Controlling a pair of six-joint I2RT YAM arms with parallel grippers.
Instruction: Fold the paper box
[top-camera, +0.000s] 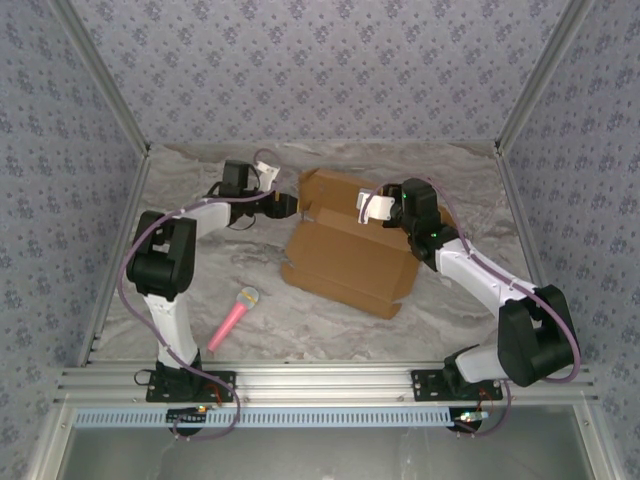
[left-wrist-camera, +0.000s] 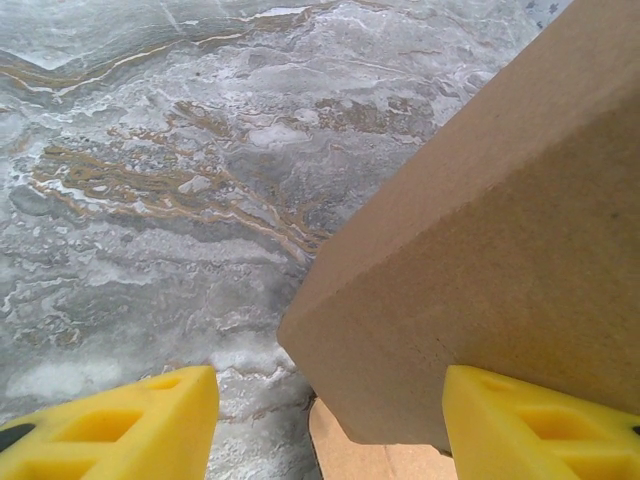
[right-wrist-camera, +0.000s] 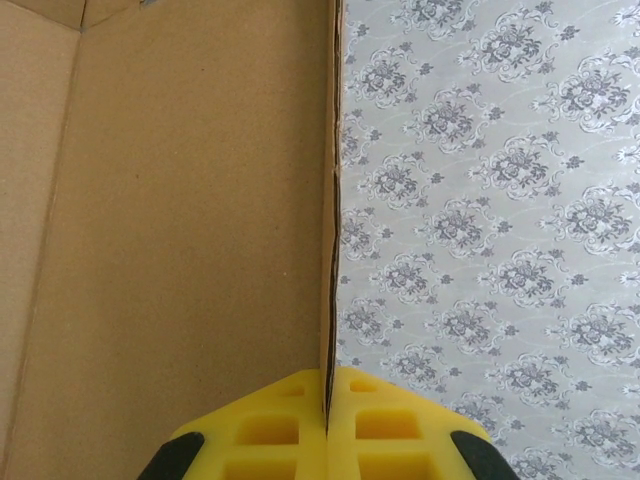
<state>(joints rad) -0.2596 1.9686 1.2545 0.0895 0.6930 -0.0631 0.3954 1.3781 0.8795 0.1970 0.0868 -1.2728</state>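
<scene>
The paper box (top-camera: 345, 262) lies mid-counter (top-camera: 300, 330), half folded, its rear flap raised. The right pincer (right-wrist-camera: 327, 405) is pressed together on that flap's thin edge. The left pincer (left-wrist-camera: 330, 405) is spread around the flap's left corner, with one finger (left-wrist-camera: 110, 430) clear of the cardboard. A pink microphone (top-camera: 233, 317) lies near the left arm.

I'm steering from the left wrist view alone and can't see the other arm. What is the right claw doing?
Observer: The right claw is shut on a thin upright edge of the paper box.
Operator: Anything loose nearby?
Observer: A pink microphone lies on the table, left of the box and apart from it.
Operator: Where is my claw on the box?
Observer: The left claw is at the left end of the raised far flap.
</scene>
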